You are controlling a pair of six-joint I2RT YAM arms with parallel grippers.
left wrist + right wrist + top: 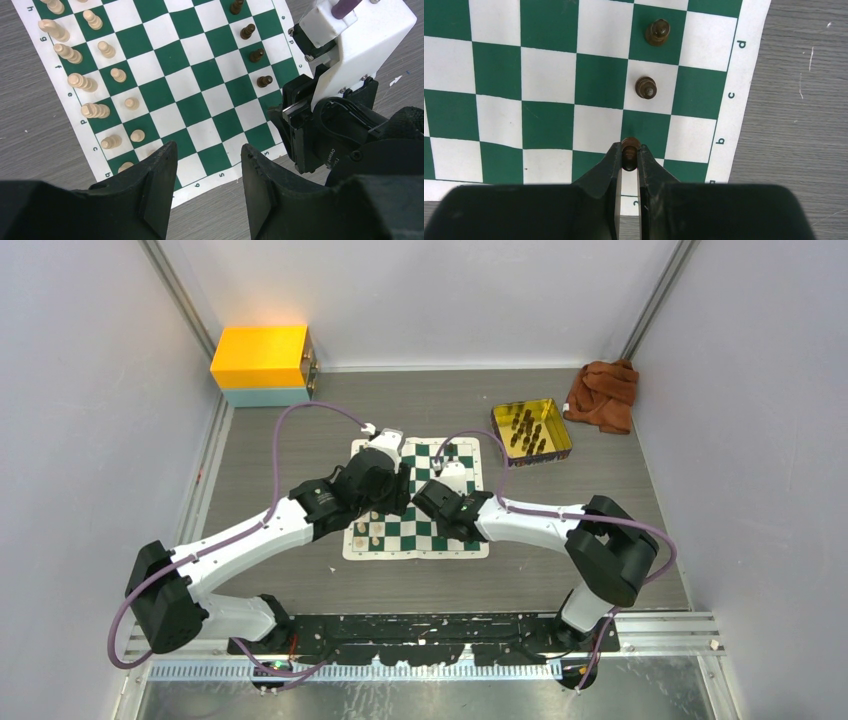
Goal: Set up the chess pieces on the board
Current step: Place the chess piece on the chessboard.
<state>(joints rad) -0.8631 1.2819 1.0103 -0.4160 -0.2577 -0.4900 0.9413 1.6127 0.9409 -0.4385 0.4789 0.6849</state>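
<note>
The green and white board lies mid-table under both arms. In the right wrist view my right gripper is shut on a dark brown pawn, held over a green square of the board near its lettered border. Two more dark pawns stand in the same file beyond it. My left gripper hangs open over the board's numbered edge with nothing between its fingers. Cream pieces stand in two rows at the left of that view, and several dark pawns at the right.
A gold tray holding several dark pieces sits right of the board. A brown cloth lies at the back right, a yellow box at the back left. The right arm's wrist is close beside my left gripper.
</note>
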